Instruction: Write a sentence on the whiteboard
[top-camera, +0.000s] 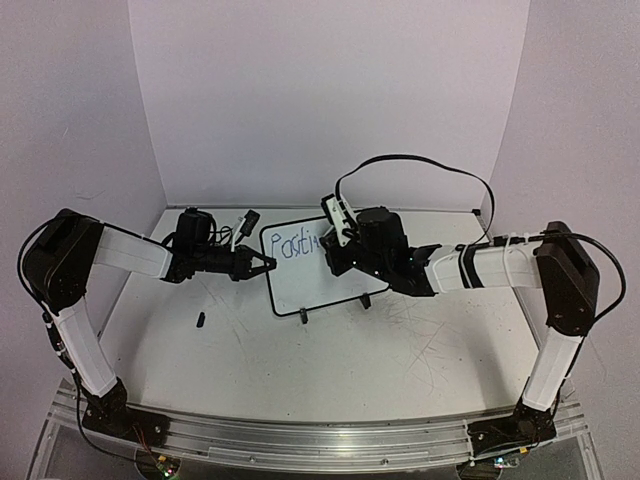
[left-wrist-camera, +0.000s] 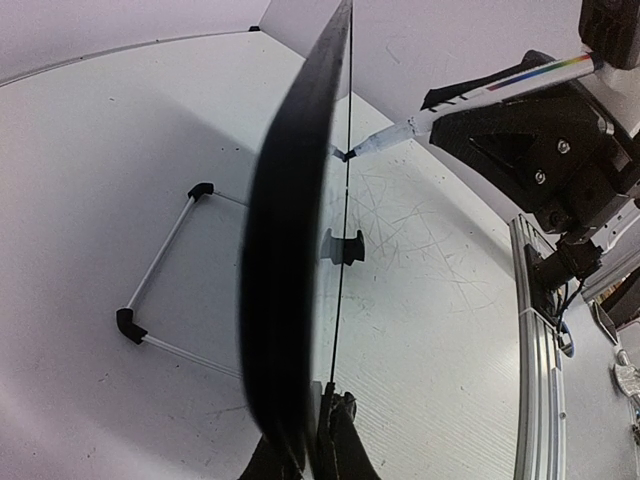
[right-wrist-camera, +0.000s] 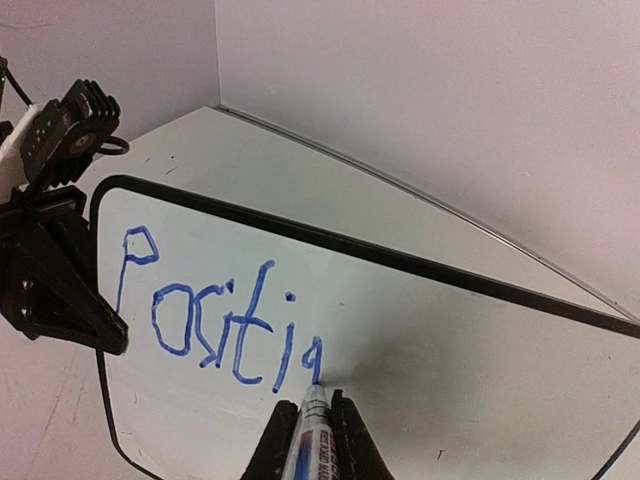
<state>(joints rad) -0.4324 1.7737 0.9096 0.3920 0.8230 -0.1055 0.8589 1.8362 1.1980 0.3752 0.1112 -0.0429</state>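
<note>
The whiteboard (top-camera: 320, 285) stands upright at mid-table on two small black feet. Blue writing, the start of the sentence (right-wrist-camera: 215, 320), reads "Positi" plus one more partial stroke. My left gripper (top-camera: 262, 265) is shut on the board's left edge. In the left wrist view the board (left-wrist-camera: 285, 300) appears edge-on between the left gripper's (left-wrist-camera: 320, 445) fingers. My right gripper (right-wrist-camera: 317, 400) is shut on a blue marker (right-wrist-camera: 312, 440), whose tip touches the board at the end of the last stroke. The marker (left-wrist-camera: 500, 85) reaches the board from the front.
A small black cap (top-camera: 200, 320) lies on the table left of the board. A thin white-rod frame with black corners (left-wrist-camera: 160, 270) lies behind the board. White walls enclose the back and sides. An aluminium rail (top-camera: 300, 440) runs along the near edge.
</note>
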